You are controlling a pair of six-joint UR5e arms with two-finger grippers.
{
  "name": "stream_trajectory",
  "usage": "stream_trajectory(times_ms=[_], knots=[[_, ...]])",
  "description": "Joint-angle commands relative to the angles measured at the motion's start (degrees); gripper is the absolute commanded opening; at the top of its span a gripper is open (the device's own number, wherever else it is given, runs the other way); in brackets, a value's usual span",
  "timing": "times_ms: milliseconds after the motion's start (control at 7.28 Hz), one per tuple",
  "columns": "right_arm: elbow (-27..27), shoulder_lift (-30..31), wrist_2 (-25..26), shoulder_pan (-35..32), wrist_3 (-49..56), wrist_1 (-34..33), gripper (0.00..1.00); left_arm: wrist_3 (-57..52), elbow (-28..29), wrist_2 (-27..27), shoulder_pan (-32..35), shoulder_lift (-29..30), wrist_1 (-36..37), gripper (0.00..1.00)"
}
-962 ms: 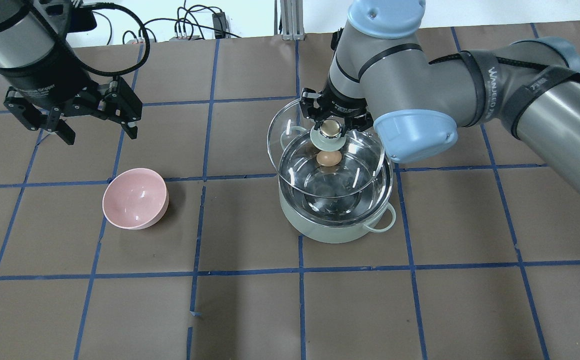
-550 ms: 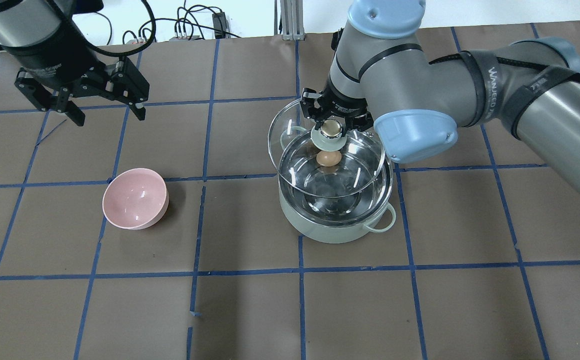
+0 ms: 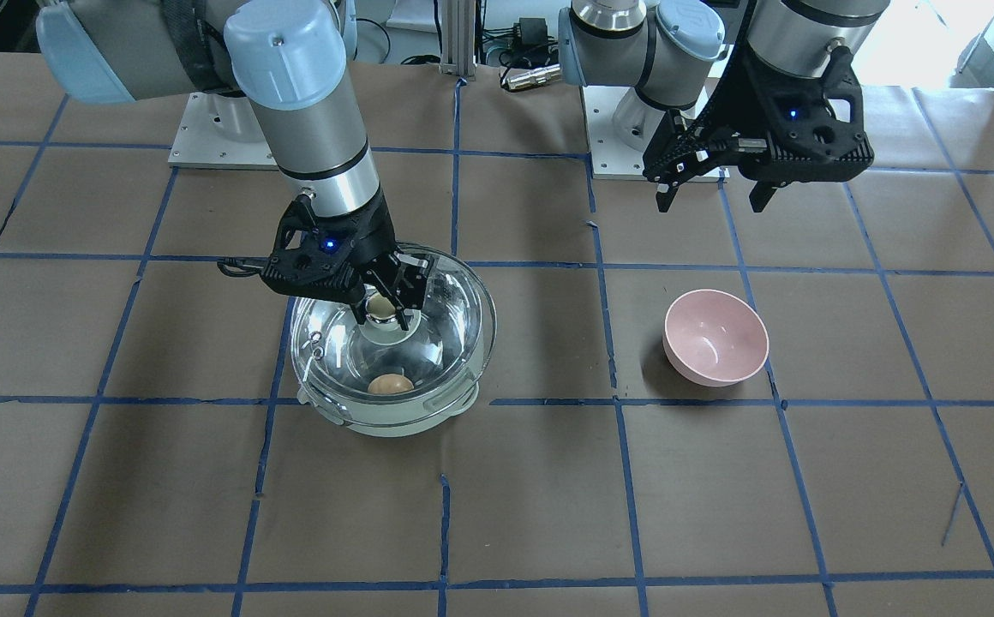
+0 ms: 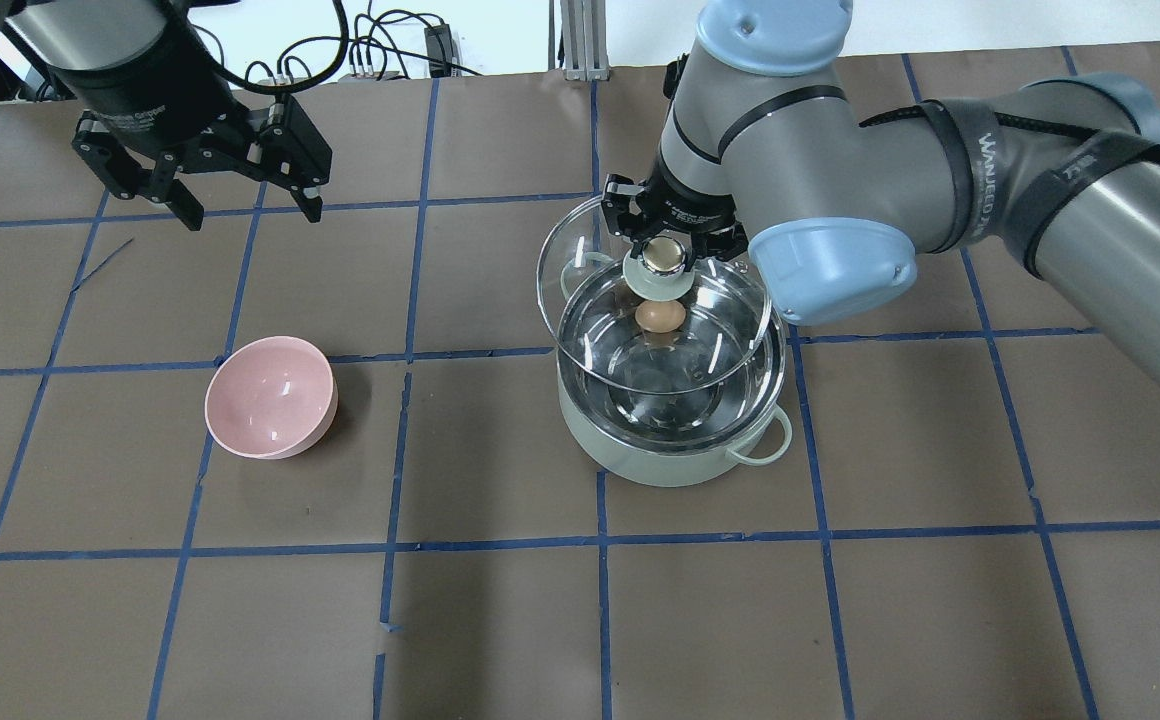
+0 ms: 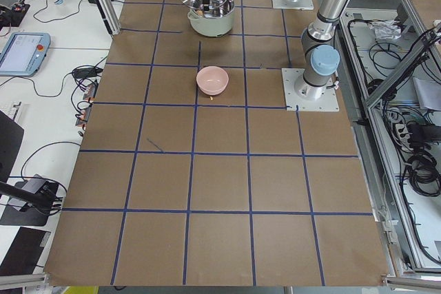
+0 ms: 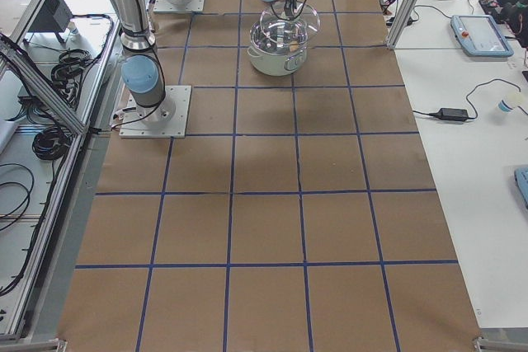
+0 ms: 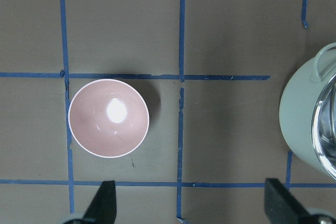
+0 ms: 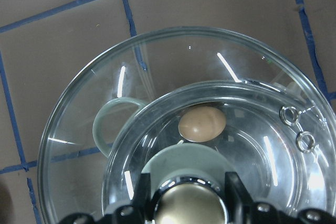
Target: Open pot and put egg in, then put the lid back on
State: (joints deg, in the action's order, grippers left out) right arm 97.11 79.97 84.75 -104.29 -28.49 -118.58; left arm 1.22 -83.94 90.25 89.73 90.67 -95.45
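The mint-white pot [image 4: 640, 455] stands right of the table's centre and also shows in the front view [image 3: 394, 420]. The tan egg [image 4: 659, 316] lies inside it, seen through the glass in the right wrist view [image 8: 202, 123]. My right gripper [image 4: 666, 255] is shut on the gold knob of the glass lid [image 4: 580, 250]. It holds the lid over the pot, offset toward the far side and not seated square on the rim. My left gripper [image 4: 252, 215] is open and empty, raised over the far left of the table.
A pink bowl [image 4: 270, 397] sits empty on the table left of the pot, below my left gripper's camera [image 7: 108, 118]. Brown paper with blue tape lines covers the table. Cables lie beyond the far edge.
My left gripper has moved away from the pink bowl, toward the far edge and a little rightward, still open. The right gripper and lid have barely moved.
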Motion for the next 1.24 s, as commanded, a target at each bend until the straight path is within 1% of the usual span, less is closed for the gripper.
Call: stream_trajectory(times_ms=[0, 275, 1099], knots=[[0.53, 0.36, -0.11, 0.58, 2.29, 0.63, 0.33, 0.36, -0.88, 0.19, 0.27, -0.23, 0.53, 1.00], [2.98, 0.62, -0.29, 0.41, 1.86, 0.02, 0.32, 0.36, -0.88, 0.19, 0.27, -0.49, 0.71, 1.00], [3.70, 0.89, -0.28, 0.40, 0.98, 1.07, 0.32, 0.45, -0.97, 0.19, 0.36, -0.75, 0.71, 1.00]])
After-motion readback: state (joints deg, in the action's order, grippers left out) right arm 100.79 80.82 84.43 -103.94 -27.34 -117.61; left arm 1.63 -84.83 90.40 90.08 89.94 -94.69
